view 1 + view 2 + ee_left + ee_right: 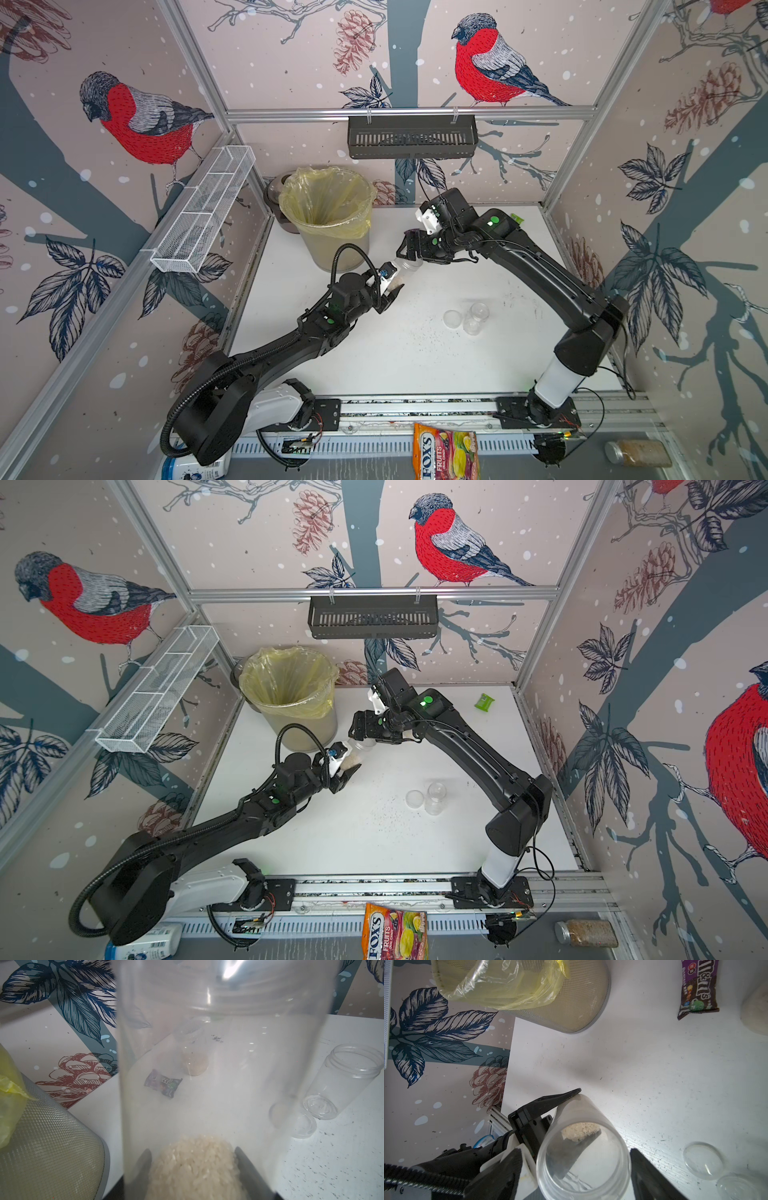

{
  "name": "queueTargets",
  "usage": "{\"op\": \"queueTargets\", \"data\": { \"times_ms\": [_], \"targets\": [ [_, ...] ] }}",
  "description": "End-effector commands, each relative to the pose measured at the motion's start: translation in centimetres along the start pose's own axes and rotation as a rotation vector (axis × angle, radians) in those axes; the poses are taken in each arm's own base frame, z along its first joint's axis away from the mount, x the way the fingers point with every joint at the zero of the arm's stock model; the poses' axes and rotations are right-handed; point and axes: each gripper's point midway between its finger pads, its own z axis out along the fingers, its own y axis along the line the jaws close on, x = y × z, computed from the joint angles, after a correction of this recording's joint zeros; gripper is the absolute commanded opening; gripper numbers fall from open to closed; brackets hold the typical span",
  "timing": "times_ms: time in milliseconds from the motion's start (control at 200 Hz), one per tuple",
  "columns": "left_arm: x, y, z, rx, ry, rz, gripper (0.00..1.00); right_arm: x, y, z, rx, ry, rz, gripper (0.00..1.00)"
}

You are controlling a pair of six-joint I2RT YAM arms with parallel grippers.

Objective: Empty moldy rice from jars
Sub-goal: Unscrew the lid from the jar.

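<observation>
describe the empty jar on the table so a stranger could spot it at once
Start at the white tabletop, then look to its right half, far from the yellow-lined mesh bin. There sits a small clear plastic jar; it is the only jar holding nothing, and a clear round lid lies beside it.

This is a robot test booth in a lab. Aluminium frame posts (198,62) hold panels of bullfinch wallpaper (141,120) around a white table (415,361). Two black arms (282,349) are bolted to a metal rail (415,405) along its edge. Household props fill it out: a mesh bin (316,251) lined with a yellow bag (328,199), a white wire basket (203,208), a black hanging basket (411,139), a sweets bag (446,453).
</observation>
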Motion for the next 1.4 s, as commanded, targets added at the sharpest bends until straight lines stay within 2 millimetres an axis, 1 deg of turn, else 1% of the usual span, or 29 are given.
{"op": "queueTargets", "data": {
  "times_ms": [0, 85, 260, 350, 535, 625, 715, 770, 795, 835, 855, 945, 1006, 1106, 1146, 1191, 1271, 1396],
  "targets": [
    [-1.0, 0.1, 0.0, -0.002, -0.032, 0.014, 0.00, 0.3, -0.3, 0.2, 0.022, 0.009, -0.027, 0.80],
    [-1.0, 0.1, -0.1, -0.002, -0.032, 0.013, 0.00, 0.4, -0.6, 0.4, 0.034, 0.015, -0.031, 0.77],
    [-0.9, 0.1, 0.0, -0.003, -0.030, 0.013, 0.00, 0.4, -0.5, 0.7, 0.026, 0.023, -0.038, 0.74],
    [-0.9, 0.1, 0.0, -0.002, -0.028, 0.012, 0.00, 0.0, -0.4, 0.4, 0.029, 0.011, -0.050, 0.70],
    [-1.0, 0.2, -0.1, -0.007, -0.033, 0.013, 0.00, 0.5, -0.6, 0.8, 0.033, 0.037, -0.059, 0.69],
    [-1.0, 0.2, -0.1, -0.009, -0.033, 0.013, 0.00, 0.5, -0.5, 0.9, 0.027, 0.040, -0.067, 0.66],
    [-1.0, 0.2, -0.1, -0.006, -0.032, 0.009, 0.00, 0.4, -0.3, 0.9, 0.018, 0.045, -0.089, 0.58],
    [-1.1, 0.1, -0.3, -0.003, -0.041, 0.001, 0.00, 0.5, 0.2, 0.7, -0.010, 0.056, -0.146, 0.55],
    [-1.2, 0.1, -0.4, -0.004, -0.049, -0.003, 0.00, 0.5, 0.4, 0.6, -0.030, 0.065, -0.175, 0.51],
    [-1.2, 0.0, -0.6, -0.003, -0.060, -0.010, 0.00, 0.2, 0.4, 0.3, -0.034, 0.068, -0.205, 0.41],
    [-1.2, -0.1, -0.6, 0.001, -0.066, -0.009, 0.00, 0.0, 0.4, 0.1, -0.039, 0.067, -0.221, 0.38],
    [-1.2, -0.3, -0.8, 0.023, -0.086, -0.024, 0.00, -0.3, 0.7, -0.6, -0.091, 0.071, -0.304, 0.39],
    [-1.1, -0.6, -0.7, 0.043, -0.090, -0.032, 0.00, -0.2, 0.8, -0.5, -0.118, 0.081, -0.355, 0.40],
    [-0.8, -0.8, -0.2, 0.062, -0.088, -0.043, 0.00, -2.0, 0.0, -0.8, -0.072, 0.041, -0.403, 0.40],
    [-0.8, -0.9, 0.0, 0.074, -0.086, -0.047, 0.00, -2.2, 0.1, -0.8, -0.074, 0.037, -0.424, 0.40],
    [-0.6, -1.1, 0.3, 0.086, -0.078, -0.051, 0.00, -2.1, 0.2, -0.7, -0.087, 0.043, -0.456, 0.39],
    [-0.4, -1.3, 0.6, 0.099, -0.072, -0.052, 0.00, -1.8, 0.0, -0.6, -0.091, 0.053, -0.519, 0.35],
    [-0.1, -1.4, 0.4, 0.102, -0.066, -0.049, 0.00, -1.2, -0.4, -0.5, -0.112, 0.071, -0.593, 0.33]
  ]
}}
